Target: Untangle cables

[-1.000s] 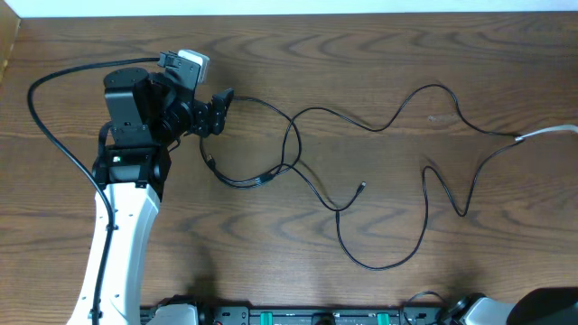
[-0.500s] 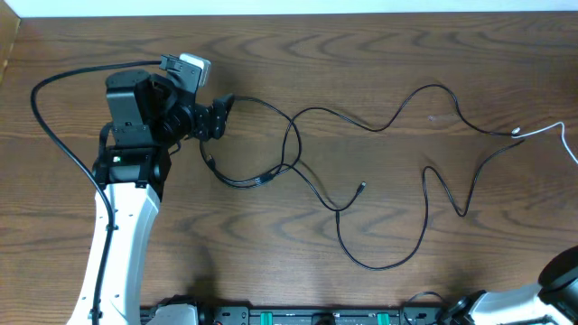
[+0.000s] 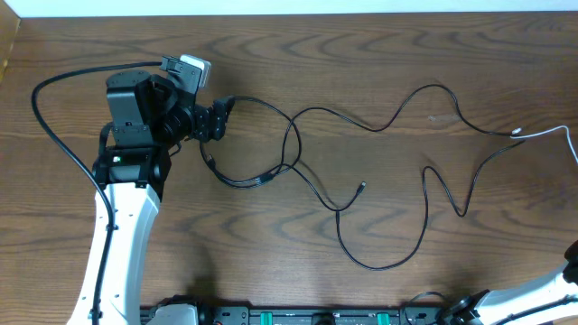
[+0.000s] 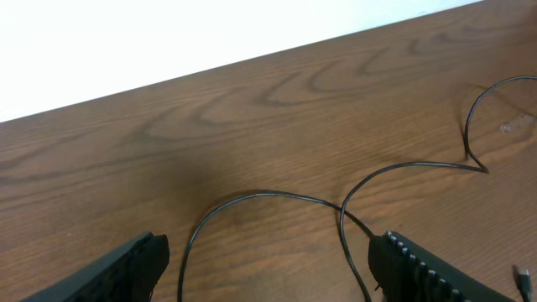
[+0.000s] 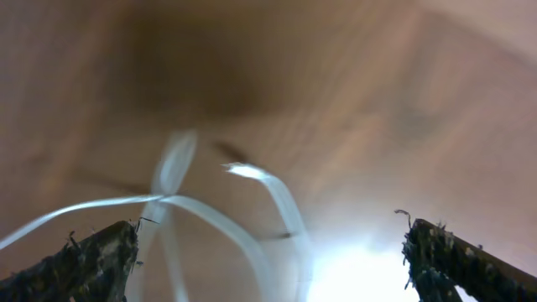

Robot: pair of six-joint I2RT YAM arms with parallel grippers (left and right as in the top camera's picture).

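Overhead, the black cables lay in loose, crossing loops across the middle of the table. The white cable lay at the right edge. The left gripper sat at the loops' left end, its fingers spread wide over a black cable. The right gripper was spread too, with the white cable blurred below it.

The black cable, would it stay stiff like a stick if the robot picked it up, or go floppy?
Probably floppy: the black cable lies in loose loops and wiggles on the table, so it would likely droop when lifted. It looks very thin, so probably light. Pushed, it would likely bend, not roll.
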